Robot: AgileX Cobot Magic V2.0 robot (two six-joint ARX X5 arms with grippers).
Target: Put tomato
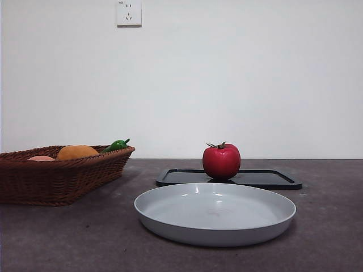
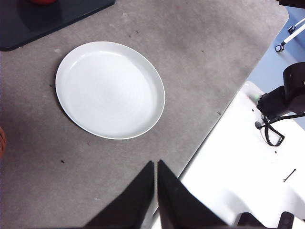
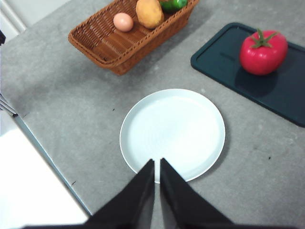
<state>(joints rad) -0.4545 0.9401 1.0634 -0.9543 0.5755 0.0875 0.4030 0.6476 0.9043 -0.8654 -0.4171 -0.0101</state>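
Tomato: upright on dark tray, far side of counter, just behind empty plate.
Right hand: closed, empty, over plate's near rim; tomato beyond, well apart.
Left hand: closed, empty, farther off.
Nearer arm: probably right.

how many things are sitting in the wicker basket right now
3, all inside the brown woven wicker basket: a small pinkish egg, a round orange-yellow fruit beside it, and a glossy green pepper at the far end. More could be hidden below the rim.
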